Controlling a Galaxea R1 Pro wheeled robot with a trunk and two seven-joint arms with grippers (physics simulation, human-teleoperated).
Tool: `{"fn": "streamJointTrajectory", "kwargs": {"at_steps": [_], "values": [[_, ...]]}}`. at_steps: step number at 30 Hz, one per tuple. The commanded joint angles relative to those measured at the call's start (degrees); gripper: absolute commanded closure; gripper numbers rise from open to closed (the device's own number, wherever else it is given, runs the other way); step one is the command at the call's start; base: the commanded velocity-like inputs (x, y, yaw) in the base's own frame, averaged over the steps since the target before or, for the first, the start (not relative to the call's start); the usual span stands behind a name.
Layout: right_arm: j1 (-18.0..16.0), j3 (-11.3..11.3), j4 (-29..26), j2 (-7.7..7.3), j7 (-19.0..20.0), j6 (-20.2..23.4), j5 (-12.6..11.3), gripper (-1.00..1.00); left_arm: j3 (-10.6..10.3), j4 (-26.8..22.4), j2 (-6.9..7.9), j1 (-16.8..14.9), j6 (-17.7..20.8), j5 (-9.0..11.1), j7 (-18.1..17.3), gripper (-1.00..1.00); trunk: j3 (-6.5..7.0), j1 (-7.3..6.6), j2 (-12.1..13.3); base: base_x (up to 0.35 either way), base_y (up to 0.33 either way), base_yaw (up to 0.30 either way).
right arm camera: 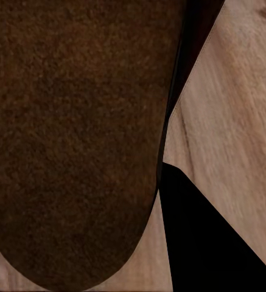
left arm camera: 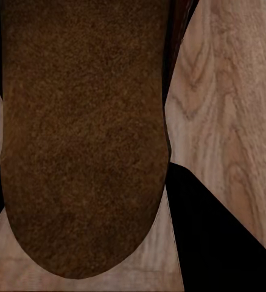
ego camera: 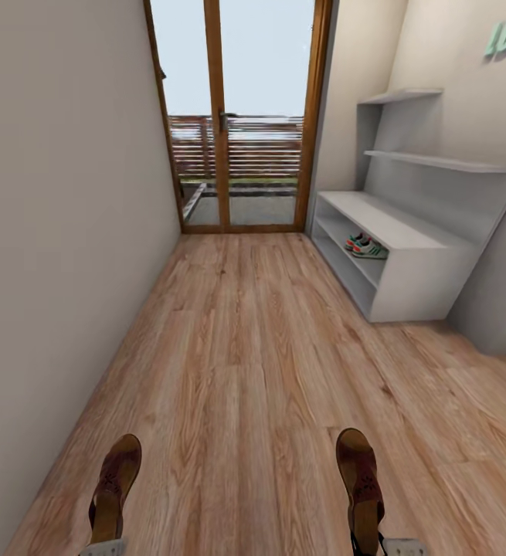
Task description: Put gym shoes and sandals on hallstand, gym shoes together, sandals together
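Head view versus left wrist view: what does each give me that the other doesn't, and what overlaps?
Head view alone: the hallstand with the gym shoes on a lower shelf, the glass door, and the second sandal at lower right.

Left wrist view alone: a close look at the brown suede-like insole of one sandal, flanked by dark shapes that may be the fingers; I cannot tell.

Both: that left-side sandal and the wood-plank corridor floor.
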Motion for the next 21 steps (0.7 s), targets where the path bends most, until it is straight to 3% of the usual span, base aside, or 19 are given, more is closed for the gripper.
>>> {"fn": "streamJointTrajectory", "kwargs": {"at_steps": [1,21], "values": [[-0.01,-0.46,-0.02,0.05,0.56,-0.13,-0.18,1.00,0.54,0.03,-0.02,-0.04,-0.19,-0.71,-0.17,1.00,-0.05,0.02,-0.02,0.339,0.000,0.000],[-0.04,-0.46,-0.02,0.05,0.56,-0.13,-0.16,1.00,0.54,0.04,-0.03,-0.04,-0.19,-0.71,-0.17,1.00,-0.05,0.02,-0.02,0.339,0.000,0.000]]}}
